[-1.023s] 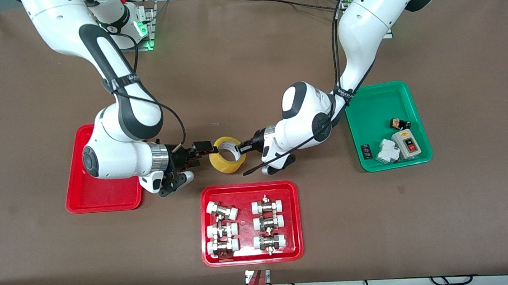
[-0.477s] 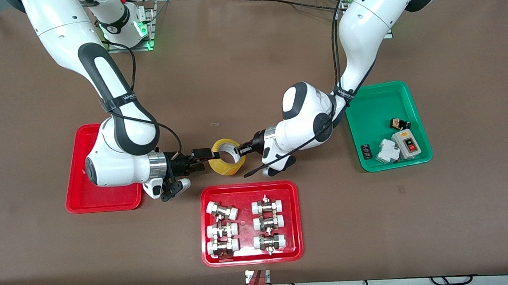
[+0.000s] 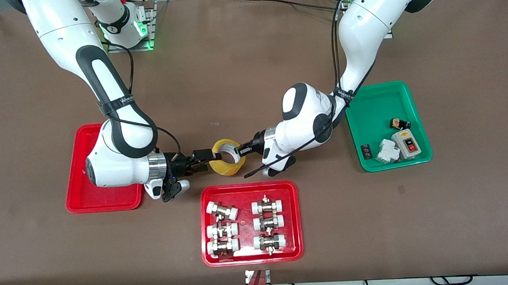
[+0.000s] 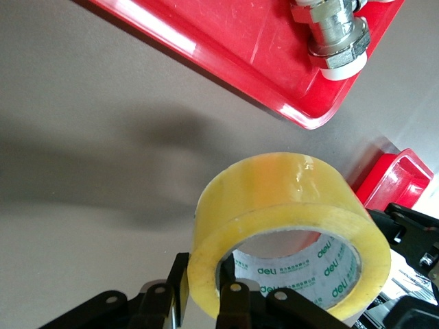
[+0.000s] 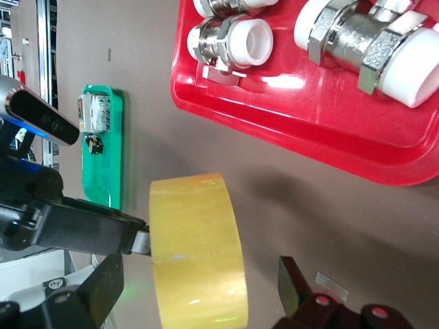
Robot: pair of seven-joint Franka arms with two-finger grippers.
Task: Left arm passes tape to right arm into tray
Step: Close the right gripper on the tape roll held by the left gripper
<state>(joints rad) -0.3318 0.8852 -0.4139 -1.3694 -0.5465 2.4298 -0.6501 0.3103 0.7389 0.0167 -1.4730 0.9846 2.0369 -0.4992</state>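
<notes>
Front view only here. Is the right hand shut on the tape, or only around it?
Observer: Only around it. In the right wrist view the right hand is open, its fingers on either side of the tape with a gap on each side.
Operator: Is the left hand gripping the outside of the roll?
Observer: No. The left wrist view shows the left hand pinching the roll's wall, one finger inside the core and one outside.
Operator: Is the roll on the table?
Observer: It looks lifted. In the left wrist view its shadow lies apart from it on the table.
</notes>
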